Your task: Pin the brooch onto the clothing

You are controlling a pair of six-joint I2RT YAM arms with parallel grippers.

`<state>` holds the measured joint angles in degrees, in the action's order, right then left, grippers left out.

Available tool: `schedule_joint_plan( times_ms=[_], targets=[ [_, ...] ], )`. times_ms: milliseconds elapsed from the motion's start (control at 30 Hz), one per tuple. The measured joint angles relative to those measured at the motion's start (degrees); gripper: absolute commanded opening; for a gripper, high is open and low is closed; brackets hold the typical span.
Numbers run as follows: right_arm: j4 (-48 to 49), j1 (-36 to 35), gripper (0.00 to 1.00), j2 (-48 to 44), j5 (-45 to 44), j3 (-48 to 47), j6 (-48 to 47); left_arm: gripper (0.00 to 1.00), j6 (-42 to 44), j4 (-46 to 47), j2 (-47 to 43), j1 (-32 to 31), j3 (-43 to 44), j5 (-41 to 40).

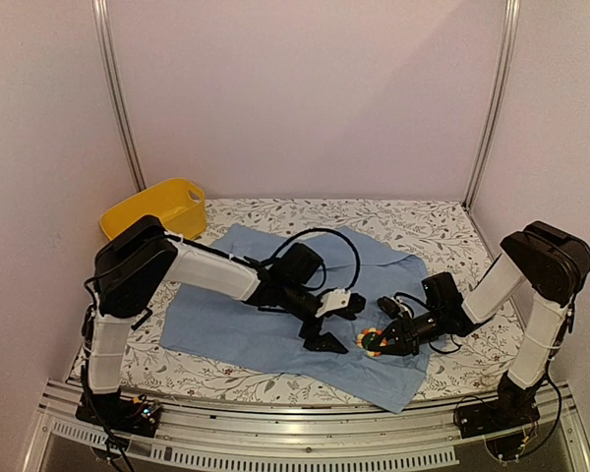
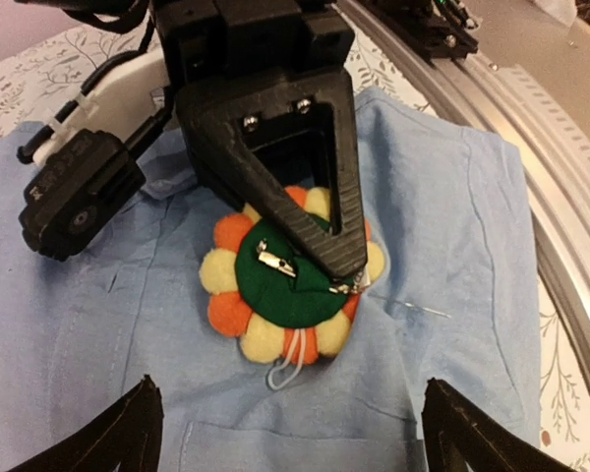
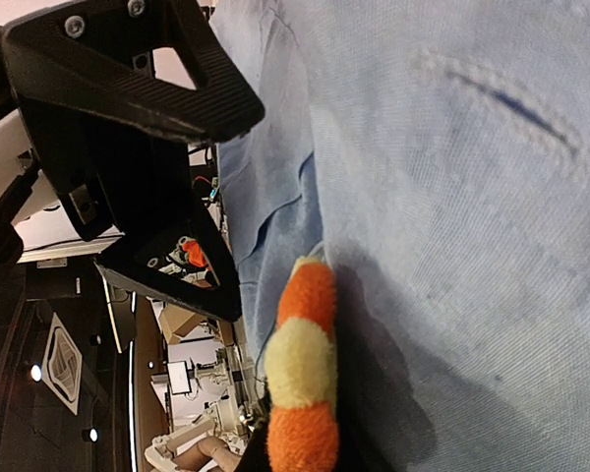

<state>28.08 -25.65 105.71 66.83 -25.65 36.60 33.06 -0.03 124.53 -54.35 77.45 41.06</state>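
Brooch [image 2: 280, 290] lies back-up on the shirt [image 2: 452, 197], toward its 5 o'clock corner in the top view. Judged light and soft-padded; pin [image 2: 425, 311] thin and sharp, so best held by the petal rim. My right gripper [image 1: 385, 339] has one finger on the brooch's back; most likely clamped. My left gripper [image 2: 290, 413] hangs wide. Shirt limp on patterned tabletop [image 1: 442, 231]; walls [image 1: 305, 98] close.

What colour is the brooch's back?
The brooch back is dark green, with orange and yellow petals; the left wrist view shows it best.
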Motion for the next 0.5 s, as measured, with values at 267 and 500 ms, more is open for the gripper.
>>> schedule_joint_plan(
  times_ms=[267,500],
  targets=[
    [0.3,0.0,0.0,0.7,1.3,-0.4,-0.1,0.89,1.4,5.9,1.3,-2.7,-2.6,-8.3],
    [0.3,0.0,0.0,0.8,1.6,-0.5,-0.5,0.8,-1.5,7.7,2.1,-3.0,-2.6,-7.7]
  ],
)
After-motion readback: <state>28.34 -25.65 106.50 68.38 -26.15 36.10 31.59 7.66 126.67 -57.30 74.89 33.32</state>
